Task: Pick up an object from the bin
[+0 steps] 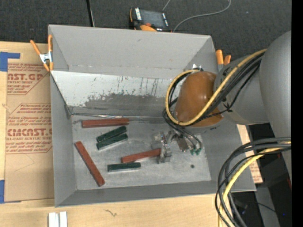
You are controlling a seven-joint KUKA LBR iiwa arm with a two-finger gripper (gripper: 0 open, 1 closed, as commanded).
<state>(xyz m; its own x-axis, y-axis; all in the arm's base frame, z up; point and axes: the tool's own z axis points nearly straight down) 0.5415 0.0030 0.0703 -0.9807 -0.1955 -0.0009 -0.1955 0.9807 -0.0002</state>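
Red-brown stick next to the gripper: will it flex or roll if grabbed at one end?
The red-brown stick looks straight and flat-sided, so it is probably stiff and unlikely to roll. The gripper sits at one end, so the stick may tilt when lifted.

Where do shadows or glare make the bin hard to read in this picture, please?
Camera view: light is soft and even, no hard glare on the bin; the red-brown stick at the left casts only a thin shadow; dark streaks on the back wall look like scuffs, not shadow; the orange cover above the gripper shows a faint sheen.
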